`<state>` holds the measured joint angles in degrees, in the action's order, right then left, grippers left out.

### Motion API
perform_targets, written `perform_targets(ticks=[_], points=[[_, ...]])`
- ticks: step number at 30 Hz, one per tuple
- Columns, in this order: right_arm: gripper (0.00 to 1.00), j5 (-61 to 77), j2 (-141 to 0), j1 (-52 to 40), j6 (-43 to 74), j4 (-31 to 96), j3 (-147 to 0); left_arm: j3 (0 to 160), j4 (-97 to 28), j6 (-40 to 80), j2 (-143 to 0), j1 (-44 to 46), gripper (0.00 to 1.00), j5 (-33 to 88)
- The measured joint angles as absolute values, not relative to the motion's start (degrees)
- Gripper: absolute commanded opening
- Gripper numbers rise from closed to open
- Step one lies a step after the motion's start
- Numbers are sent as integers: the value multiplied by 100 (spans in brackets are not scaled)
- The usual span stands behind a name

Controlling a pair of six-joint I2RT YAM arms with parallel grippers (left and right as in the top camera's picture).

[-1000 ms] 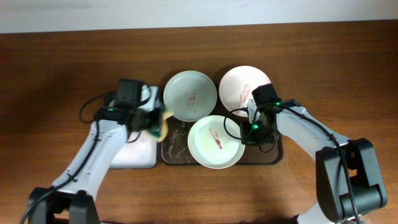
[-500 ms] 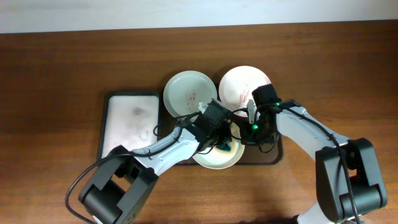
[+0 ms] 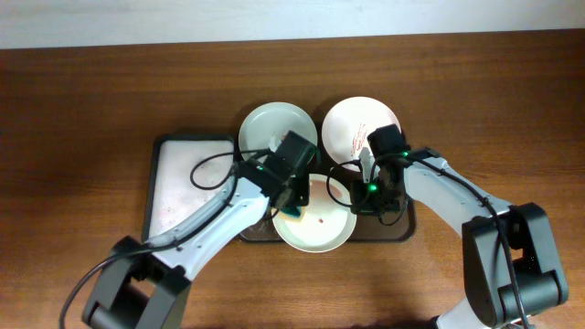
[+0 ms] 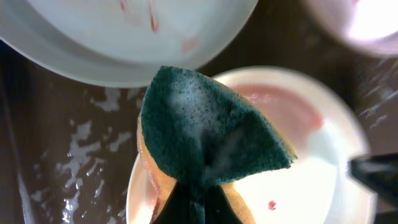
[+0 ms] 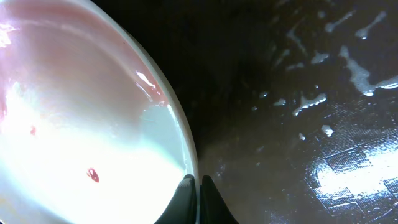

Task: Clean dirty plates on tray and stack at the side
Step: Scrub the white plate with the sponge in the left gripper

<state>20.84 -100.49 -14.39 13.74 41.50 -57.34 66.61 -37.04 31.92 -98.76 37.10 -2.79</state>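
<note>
Three plates sit on the dark tray (image 3: pixel 402 226): a pale green plate (image 3: pixel 267 128) at back left with red streaks, a white plate (image 3: pixel 352 123) at back right with red streaks, and a front plate (image 3: pixel 322 228) smeared pink. My left gripper (image 3: pixel 291 206) is shut on a green and yellow sponge (image 4: pixel 211 137) pressed on the front plate's left side (image 4: pixel 311 180). My right gripper (image 3: pixel 364 187) is shut on that plate's right rim (image 5: pixel 183 146), holding it in place.
A smaller black-rimmed tray (image 3: pixel 187 183) with a white inside lies left of the dark tray. The dark tray's floor (image 5: pixel 298 93) is wet with white foam flecks. Brown table surface surrounds both trays.
My left arm swung from the small white tray over to the front plate with the sponge. The red streak on that plate is now smeared. The right gripper has not moved.
</note>
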Motion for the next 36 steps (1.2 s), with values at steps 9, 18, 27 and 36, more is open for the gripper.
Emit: perform_targets(ticks=[9,18,27,36], points=[[4,1994,-10047,-1428,1374,4158,-5730,6672,-2665,4807,-10718,4388,0,366],[4,2161,-10049,-1435,1376,4108,-5730,6829,-3542,4917,-10840,4569,0,-1885],[4,2062,-10049,-1435,1374,4152,-5730,6803,-3212,5446,-10460,4578,0,-1319],[4,2095,-10049,-1437,1376,4125,-5730,6917,-3282,5951,-10940,4713,0,-1719]])
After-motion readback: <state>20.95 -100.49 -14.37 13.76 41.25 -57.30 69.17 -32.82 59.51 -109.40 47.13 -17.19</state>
